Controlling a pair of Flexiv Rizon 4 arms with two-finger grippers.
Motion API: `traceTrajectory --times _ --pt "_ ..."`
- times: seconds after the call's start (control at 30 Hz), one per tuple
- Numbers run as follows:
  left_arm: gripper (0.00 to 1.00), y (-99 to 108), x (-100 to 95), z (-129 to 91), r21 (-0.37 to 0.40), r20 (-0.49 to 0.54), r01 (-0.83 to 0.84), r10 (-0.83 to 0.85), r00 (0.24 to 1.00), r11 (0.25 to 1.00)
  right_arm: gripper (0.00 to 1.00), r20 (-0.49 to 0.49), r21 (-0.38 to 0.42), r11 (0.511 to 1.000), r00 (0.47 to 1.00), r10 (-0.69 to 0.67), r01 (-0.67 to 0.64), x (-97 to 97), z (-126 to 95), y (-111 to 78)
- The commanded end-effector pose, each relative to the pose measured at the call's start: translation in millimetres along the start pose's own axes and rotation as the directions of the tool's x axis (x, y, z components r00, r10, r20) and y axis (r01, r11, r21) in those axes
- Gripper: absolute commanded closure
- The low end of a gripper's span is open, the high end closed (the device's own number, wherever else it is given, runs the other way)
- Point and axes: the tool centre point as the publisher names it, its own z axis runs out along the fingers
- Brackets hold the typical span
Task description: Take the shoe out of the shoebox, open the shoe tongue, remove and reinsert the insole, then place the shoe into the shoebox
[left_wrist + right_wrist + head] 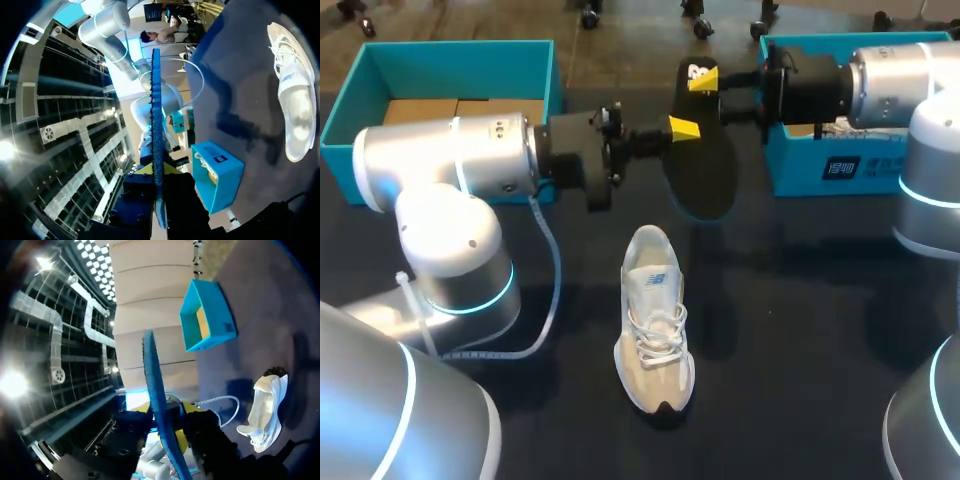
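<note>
A dark insole (705, 150) hangs in the air above the table between both arms. My left gripper (683, 127) is shut on its middle; in the left wrist view the insole (156, 125) shows edge-on, blue, pinched between the fingers of that gripper (159, 182). My right gripper (703, 78) is at the insole's far end, and its yellow tips stand a little apart around the insole's edge (156, 390) at the gripper (167, 422). The white and beige shoe (655, 330) lies on the table below, toe towards the front, also seen as the shoe (295, 95) and the shoe (265, 410).
A teal shoebox (440, 90) stands open at the back left behind my left arm. A second teal box (850, 165) stands at the back right under my right arm. The dark table (800, 330) stretches on both sides of the shoe.
</note>
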Motion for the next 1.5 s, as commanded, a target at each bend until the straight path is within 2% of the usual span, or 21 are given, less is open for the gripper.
traceTrajectory --times 0.03,0.57,0.73,0.83,0.93,0.97,1.07,1.23,1.3,1.5 --pt "1.00 0 2.9 -12 0.003 -0.005 0.008 -0.008 1.000 1.000 0.00 -0.009 -0.030 0.999 1.000 -0.012 0.011 -1.0 -17 -12.8" --pt "1.00 9 7.2 -23 -0.022 -0.016 0.070 -0.071 0.997 0.997 0.00 -0.031 -0.065 0.994 0.996 -0.085 0.083 0.3 -52 -25.4" --pt "1.00 9 6.3 -27 0.018 -0.029 0.101 -0.100 0.995 0.995 0.00 -0.023 -0.069 0.992 0.994 -0.107 0.106 -4.3 -65 -31.1" --pt "1.00 8 9.5 -29 0.016 -0.030 0.104 -0.104 0.994 0.994 0.00 -0.008 -0.056 0.989 0.990 -0.140 0.140 -6.9 -70 -35.8" --pt "1.00 8 8.7 -34 0.022 -0.015 0.126 -0.126 0.992 0.992 0.00 0.016 -0.039 0.985 0.986 -0.165 0.165 -11.2 -76 -40.3" --pt "1.00 7 7.9 -36 0.029 0.018 0.116 -0.117 0.993 0.993 0.00 0.030 -0.033 0.984 0.985 -0.171 0.172 -12.3 -78 -42.0" --pt "1.00 6 3.0 -43 0.051 0.033 0.112 -0.114 0.993 0.992 0.00 0.016 -0.044 0.978 0.979 -0.201 0.202 -12.3 -86 -47.6" --pt "1.00 7 -5.0 -49 0.058 0.044 0.111 -0.114 0.993 0.992 0.00 0.037 -0.038 0.980 0.980 -0.196 0.198 -14.3 -101 -55.6" --pt "1.00 7 -5.7 -49 0.063 0.036 0.106 -0.109 0.993 0.992 0.00 0.033 -0.053 0.977 0.978 -0.204 0.206 -13.1 -107 -57.8" --pt "1.00 2 -6.5 -49 0.082 0.016 0.120 -0.121 0.992 0.989 0.00 0.036 -0.034 0.979 0.979 -0.199 0.200 -15.0 -120 -65.2"
